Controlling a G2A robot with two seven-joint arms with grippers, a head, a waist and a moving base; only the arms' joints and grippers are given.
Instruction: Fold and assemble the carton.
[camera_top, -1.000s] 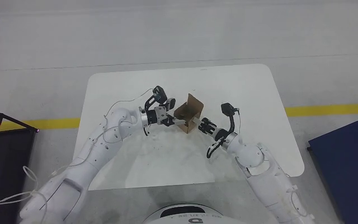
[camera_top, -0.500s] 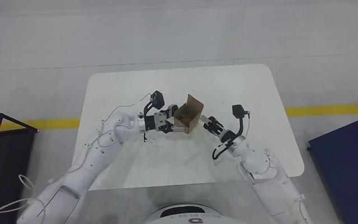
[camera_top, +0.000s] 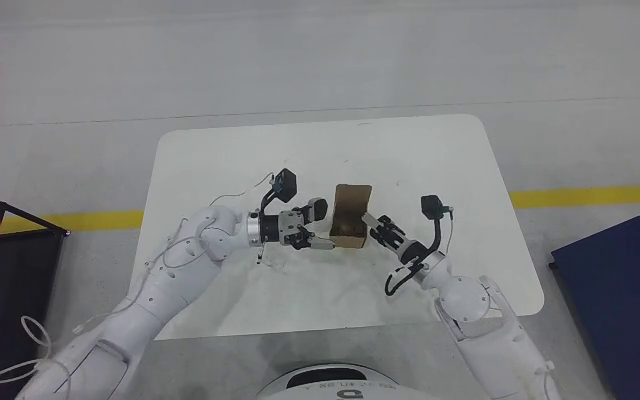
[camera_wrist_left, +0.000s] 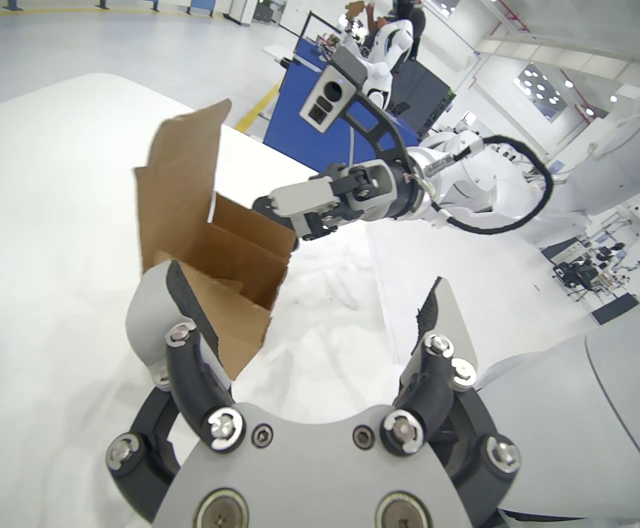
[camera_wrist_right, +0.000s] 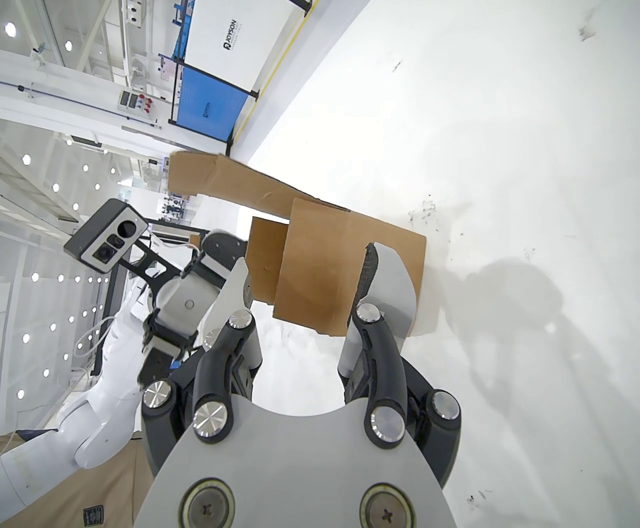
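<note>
While the carton (camera_top: 350, 213) already stands as an open box near the middle of the surface (camera_top: 440, 160), I'd call this roughly halfway. The walls are up, but the tall flap (camera_wrist_left: 180, 165) on its far side points straight up and a loose side flap (camera_wrist_left: 240, 325) pokes out to the left, so my guess is the tucking and closing is what's left. The left tool (camera_top: 320, 224) sits just left of the carton, spread wide, with the loose flap against one finger and nothing clamped. The right tool (camera_top: 378, 226) is against the right wall, fingers partly apart, not pinching as far as I can see. The top view gives the layout, carton between both tools. The left wrist view looks into the hollow with its inner panels, while the right wrist view gets the plain outer wall.
</note>
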